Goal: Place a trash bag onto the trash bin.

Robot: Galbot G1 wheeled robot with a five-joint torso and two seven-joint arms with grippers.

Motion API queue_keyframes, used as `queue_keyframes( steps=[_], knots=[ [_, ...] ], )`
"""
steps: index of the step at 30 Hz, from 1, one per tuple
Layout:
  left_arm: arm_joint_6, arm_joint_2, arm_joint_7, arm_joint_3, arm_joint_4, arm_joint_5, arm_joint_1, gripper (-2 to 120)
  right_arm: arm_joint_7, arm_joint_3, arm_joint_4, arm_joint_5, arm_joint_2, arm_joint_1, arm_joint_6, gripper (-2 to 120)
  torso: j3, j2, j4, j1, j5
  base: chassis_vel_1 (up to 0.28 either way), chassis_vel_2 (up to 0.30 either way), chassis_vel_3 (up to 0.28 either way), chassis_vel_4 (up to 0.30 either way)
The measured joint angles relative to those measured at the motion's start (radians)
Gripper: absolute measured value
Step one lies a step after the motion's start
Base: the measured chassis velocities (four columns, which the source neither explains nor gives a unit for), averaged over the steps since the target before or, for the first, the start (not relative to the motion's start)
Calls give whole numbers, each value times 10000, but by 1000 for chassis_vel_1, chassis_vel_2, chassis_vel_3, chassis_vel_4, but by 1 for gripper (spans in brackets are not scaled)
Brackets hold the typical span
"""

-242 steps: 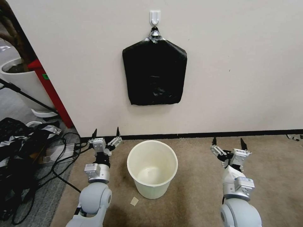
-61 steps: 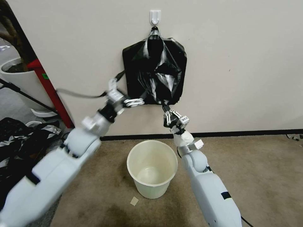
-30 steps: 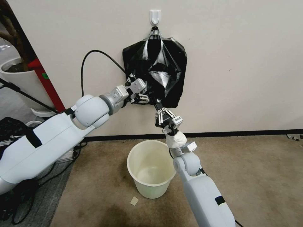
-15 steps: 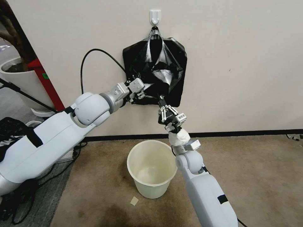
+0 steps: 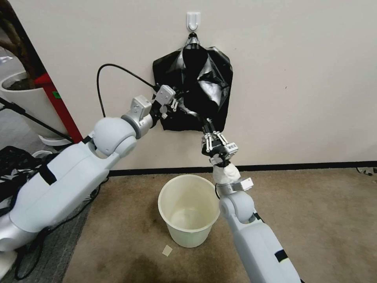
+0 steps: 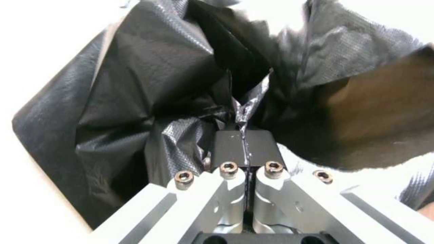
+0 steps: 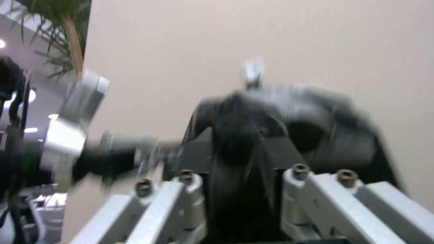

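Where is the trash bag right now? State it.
In the head view the trash bag hangs against the wall in front of the black pack, above the trash bin, pinched by the left gripper.

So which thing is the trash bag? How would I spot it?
Find the white hook on the wall. The trash bag is the shiny, wrinkly black film below it, pinched by the left gripper. The pack behind is flat and dull.
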Motion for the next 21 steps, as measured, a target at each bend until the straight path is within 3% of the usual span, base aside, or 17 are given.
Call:
queue_keyframes(
  steps=[3,4,8,11,12,14,21],
  knots=[
    [-603,-179,-45,-319,1,-9,619,0,233,227,833,168,-356,-189,-194,37,0,0,0,0,-1,0,0,0,0],
    [-1139,-335,-47,-559,24,-6,1128,0,785,347,1749,296,-772,-247,-658,43,-1,0,-2,0,-5,0,0,0,0],
    [-1513,-458,-44,-722,85,8,1484,0,1543,380,2367,136,-1300,-104,-1443,53,0,0,-1,-1,-1,0,0,0,0],
    [-1751,-548,16,-937,102,26,1767,0,2224,313,2591,-105,-2470,405,-3247,69,0,0,0,0,2,0,0,0,0],
    [-1751,-548,16,-937,102,26,1767,0,2224,313,2591,-105,-2470,405,-3247,69,0,0,0,0,2,0,0,0,0],
    [-1780,-555,79,-1025,44,29,1863,0,2111,185,2354,42,-3512,899,-4530,81,0,1,0,0,1,0,0,0,0],
    [-1723,-515,126,-1086,-233,34,1988,0,1170,-164,1605,99,-4842,2121,-5458,99,0,1,0,0,-1,0,0,0,0]
  ],
)
